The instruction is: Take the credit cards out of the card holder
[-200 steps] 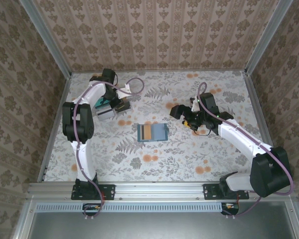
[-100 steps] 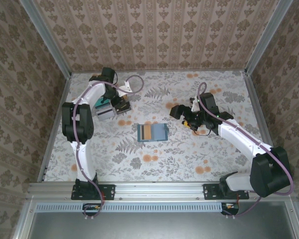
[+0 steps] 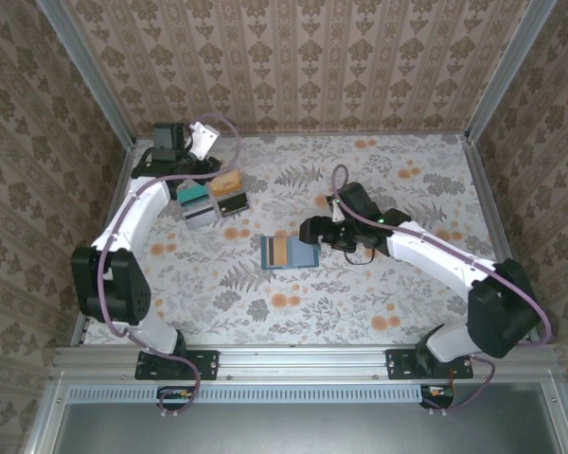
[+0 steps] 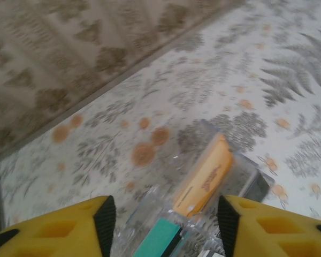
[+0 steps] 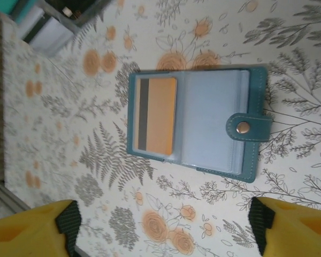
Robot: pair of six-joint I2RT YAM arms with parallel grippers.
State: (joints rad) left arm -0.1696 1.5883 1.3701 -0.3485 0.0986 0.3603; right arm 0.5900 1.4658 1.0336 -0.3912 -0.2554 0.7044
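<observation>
Lying open and flat near the middle of the floral table (image 3: 379,293), the card holder (image 3: 290,252) shows its 2 slate-blue inner faces, with a snap tab (image 5: 247,127) on one edge. 1 tan-orange card (image 5: 156,115) with a dark stripe sits in one half of it. The right gripper (image 3: 314,230) hangs just past the holder's far right corner, apart from it. From the right wrist, its 2 yellow fingers stand spread wide with nothing between them, and the holder lies ahead of the tips, untouched. At the far left of the table, well apart from the holder, rest a teal-green card (image 3: 194,194), an orange card (image 3: 229,181) and a grey card (image 3: 201,215). The left gripper (image 4: 165,225) hovers above them, fingers parted and empty. Below it the orange card lies face up in what looks like a clear plastic tray (image 4: 232,160), the teal-green card just beside it.
</observation>
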